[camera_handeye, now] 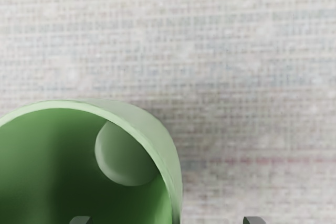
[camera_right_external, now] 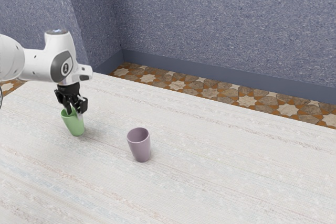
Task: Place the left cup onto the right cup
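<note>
Reaching in from the exterior view's left with the white arm (camera_right_external: pixel 37 64), bent down toward the pale surface (camera_right_external: pixel 220 171). At its end the black gripper (camera_right_external: pixel 72 109), lowered right to the rim of the green cup (camera_right_external: pixel 75 124). Fingers pointing down and set at the cup's mouth; hard to judge from this side how wide apart. Green cup standing mouth up on the surface, near the far corner at the exterior view's left, a little in from both edges. Purple cup (camera_right_external: pixel 139 145) also standing mouth up, well apart from the green one, further toward the exterior view's right and toward the near edge, closer to the middle of the surface. Beyond the far edge, a patterned tile floor (camera_right_external: pixel 236 95) and a grey-blue wall (camera_right_external: pixel 236 19).

Looking down from the wrist view, almost straight into the green cup (camera_handeye: pixel 157 135): thick rounded rim, darker green inside, a paler round bottom (camera_handeye: pixel 123 156) deep within. Two dark fingertips (camera_handeye: pixel 253 220) just showing, widely spread: one inside the cup's mouth, the other outside, above the bare surface (camera_handeye: pixel 236 51). Between them the cup's wall, with a clear gap on each side. So, gripper wide open, straddling the wall, gripping nothing yet. Beside the cup, pale surface with a fine woven look and faint stripes.
</note>
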`<state>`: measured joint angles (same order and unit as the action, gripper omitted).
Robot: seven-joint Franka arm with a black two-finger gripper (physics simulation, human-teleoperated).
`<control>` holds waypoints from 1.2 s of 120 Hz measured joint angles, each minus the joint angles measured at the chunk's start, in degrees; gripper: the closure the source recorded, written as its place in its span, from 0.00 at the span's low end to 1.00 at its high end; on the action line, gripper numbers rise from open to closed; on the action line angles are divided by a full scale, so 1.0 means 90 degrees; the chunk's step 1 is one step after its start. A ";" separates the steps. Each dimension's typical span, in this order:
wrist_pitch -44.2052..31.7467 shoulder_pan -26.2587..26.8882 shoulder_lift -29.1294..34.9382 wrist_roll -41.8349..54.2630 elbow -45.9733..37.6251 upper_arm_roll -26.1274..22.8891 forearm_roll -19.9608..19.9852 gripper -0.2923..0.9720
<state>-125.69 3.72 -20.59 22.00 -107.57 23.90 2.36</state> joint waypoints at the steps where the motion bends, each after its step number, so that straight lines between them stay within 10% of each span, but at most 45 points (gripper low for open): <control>1: -0.0004 0.0000 -0.0004 0.0002 0.0001 0.0000 0.0003 0.51; 89: -0.0433 0.0007 -0.0302 0.0153 0.0028 -0.0010 0.0295 0.53; 144: -0.0359 -0.0001 -0.0309 0.0212 -0.0062 -0.0010 0.0320 0.81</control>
<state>-128.92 3.71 -23.37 23.91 -108.12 23.81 5.25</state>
